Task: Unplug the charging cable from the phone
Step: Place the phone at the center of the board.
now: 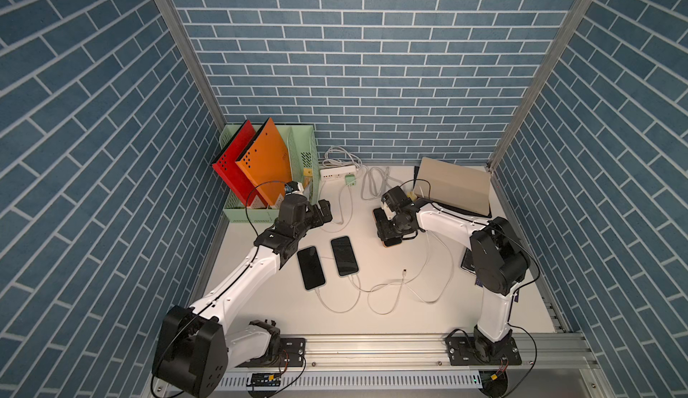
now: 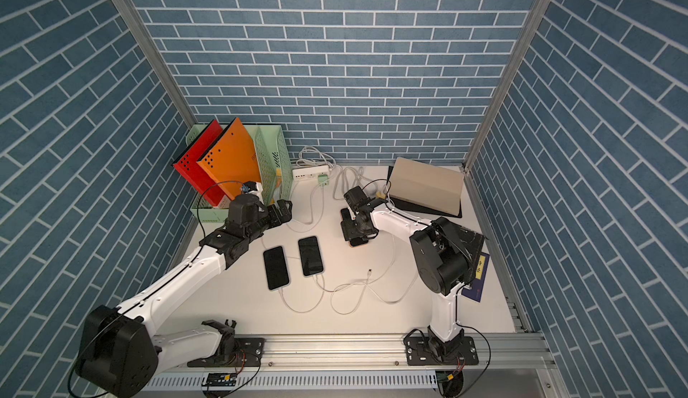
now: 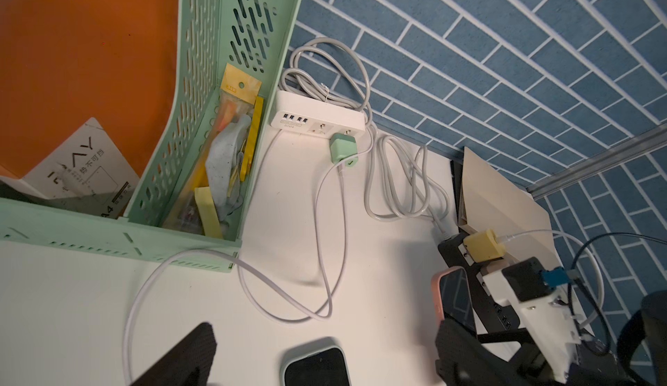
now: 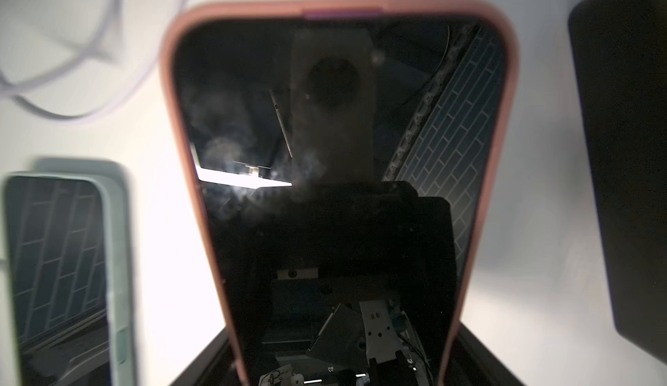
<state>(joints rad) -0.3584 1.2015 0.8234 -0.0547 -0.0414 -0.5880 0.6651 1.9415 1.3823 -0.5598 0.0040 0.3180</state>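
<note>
While the pink-cased phone (image 4: 335, 185) is up off the table, right hand (image 1: 389, 228) grips it by the sides.

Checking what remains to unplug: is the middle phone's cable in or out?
In: the white cable joins the near edge of the middle phone in both top views.

Links: white shells on both arms (image 1: 238, 284), small dark screws dotting them.
Joints: bulky black housings (image 1: 499, 262).
Cables: thin black wire looping off the left wrist (image 1: 257, 191).
Bases: black plates (image 1: 484, 351) bolted down.
</note>
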